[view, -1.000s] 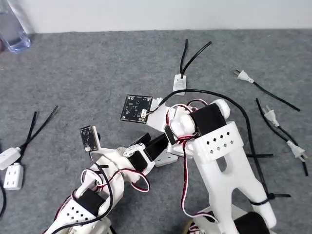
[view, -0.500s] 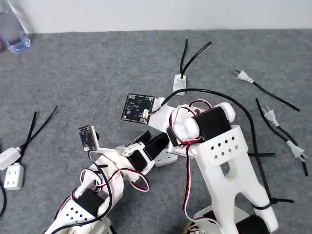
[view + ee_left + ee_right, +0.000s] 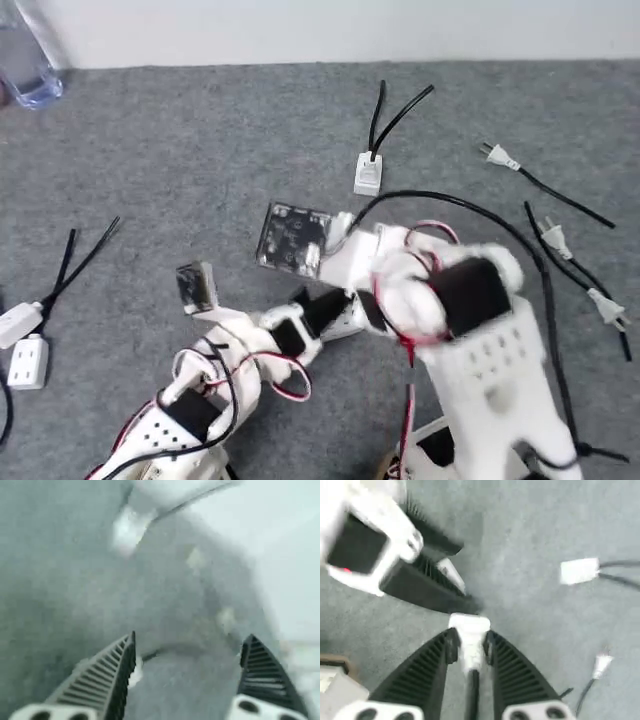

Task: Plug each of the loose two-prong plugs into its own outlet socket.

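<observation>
My right gripper is shut on a white two-prong plug whose black cord runs back between the fingers. In the high view this plug lies low over the grey mat between the two arms. My left gripper stands open, nothing gripped, and its black fingers sit right in front of the held plug. A white socket with two black cords lies farther back. Three loose two-prong plugs lie at the right.
Two more white sockets on cords lie at the left edge. A clear plastic bottle stands at the back left corner. A black cable loops around the right arm. Open mat stretches across the back.
The right arm has risen a little, with the plug still in its gripper. The left arm has shifted slightly.
</observation>
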Controlling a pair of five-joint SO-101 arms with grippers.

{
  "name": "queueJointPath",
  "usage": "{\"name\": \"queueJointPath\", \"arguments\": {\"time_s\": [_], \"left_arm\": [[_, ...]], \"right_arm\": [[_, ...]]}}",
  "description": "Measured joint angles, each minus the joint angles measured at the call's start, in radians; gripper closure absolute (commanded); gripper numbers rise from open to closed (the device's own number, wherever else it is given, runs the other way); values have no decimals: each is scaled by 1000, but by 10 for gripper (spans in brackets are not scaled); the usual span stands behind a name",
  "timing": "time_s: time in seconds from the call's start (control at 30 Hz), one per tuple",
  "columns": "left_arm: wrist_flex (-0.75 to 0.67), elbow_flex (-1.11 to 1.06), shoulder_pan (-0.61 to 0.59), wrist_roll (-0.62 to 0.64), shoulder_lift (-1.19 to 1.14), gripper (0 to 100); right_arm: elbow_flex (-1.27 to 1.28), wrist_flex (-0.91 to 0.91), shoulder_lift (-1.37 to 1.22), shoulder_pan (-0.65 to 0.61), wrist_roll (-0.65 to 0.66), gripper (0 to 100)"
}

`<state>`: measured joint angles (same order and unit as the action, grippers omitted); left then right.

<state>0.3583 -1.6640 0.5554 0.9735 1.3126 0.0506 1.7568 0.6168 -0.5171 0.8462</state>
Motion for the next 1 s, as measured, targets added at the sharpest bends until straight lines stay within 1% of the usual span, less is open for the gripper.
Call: {"name": "queueJointPath", "arguments": {"time_s": [0.47,0.63,0.73,0.8,0.87,1.0], "left_arm": [[-2,-2,-2,2,3,680],[-2,-2,-8,2,3,680],[-2,-2,-68,0,3,680],[-2,-2,-127,-2,3,680],[-2,-2,-198,-34,3,680],[-2,-31,-376,-123,3,680]], "right_arm": [[-15,0,11,2,0,991],[-15,0,-89,94,26,991],[-15,0,-150,147,58,991],[-23,0,-180,160,78,991],[-43,0,-196,160,100,991],[-61,0,-232,160,153,991]]}}
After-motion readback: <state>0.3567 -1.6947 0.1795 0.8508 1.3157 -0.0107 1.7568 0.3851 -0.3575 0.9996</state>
